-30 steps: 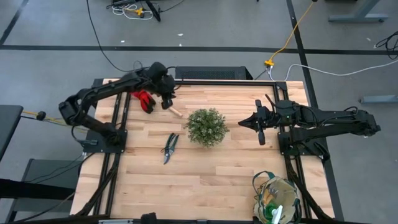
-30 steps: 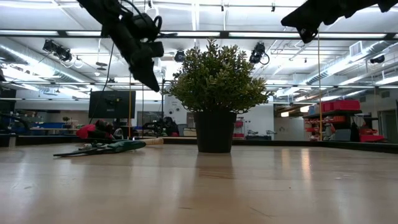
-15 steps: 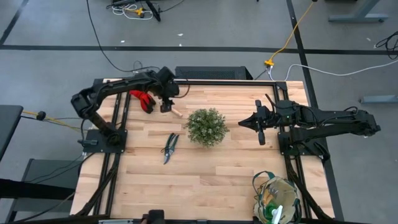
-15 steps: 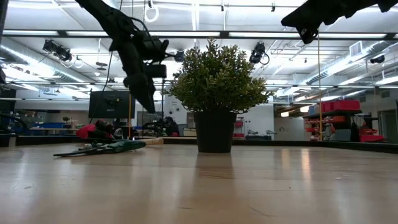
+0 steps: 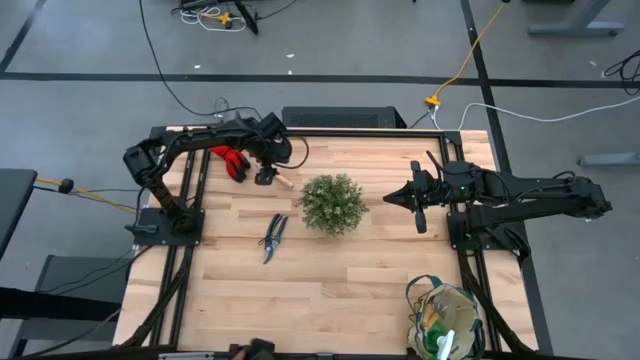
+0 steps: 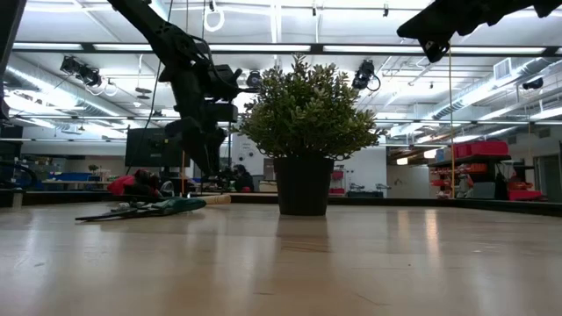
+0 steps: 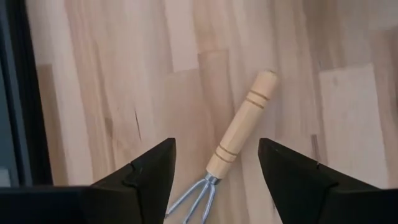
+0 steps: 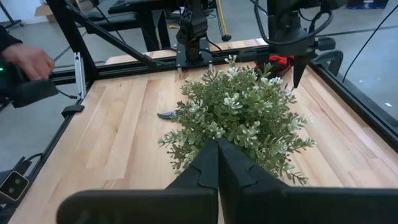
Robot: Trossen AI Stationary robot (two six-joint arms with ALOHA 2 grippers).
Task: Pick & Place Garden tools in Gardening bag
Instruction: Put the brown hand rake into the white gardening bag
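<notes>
High view: left gripper (image 5: 265,176) sits at the far left part of the wooden desk (image 5: 340,275), pointed down over a wooden-handled hand fork (image 5: 281,181) lying flat just left of the potted plant (image 5: 332,203). Left wrist view: the gripper's two dark fingers (image 7: 149,171) stand well apart, one on each side of the hand fork (image 7: 239,127); the pale handle with dark ring grooves runs diagonally between them, metal tines toward the camera; whether the fingers touch the tool cannot be told, and nothing is clamped. Red gloves (image 5: 232,160) lie on the desk just left of the left gripper, near the far edge. Pruning shears (image 5: 273,236) with dark handles lie flat nearer to the front, left of the plant, apart from the fork. Gardening bag (image 5: 446,318), beige with green trim, stands at the near right corner of the desk with items already inside, including a white part; well apart from the left gripper. Right gripper (image 5: 417,196) hangs just right of the plant, above the desk; right wrist view shows its fingers (image 8: 214,171) pressed together, holding nothing, facing the plant (image 8: 239,121). Same view: a person's hand (image 8: 28,59) at the room's edge beyond the desk. Low view: left gripper (image 6: 209,162) is low, near the desk surface, left of the plant pot (image 6: 303,186).
</notes>
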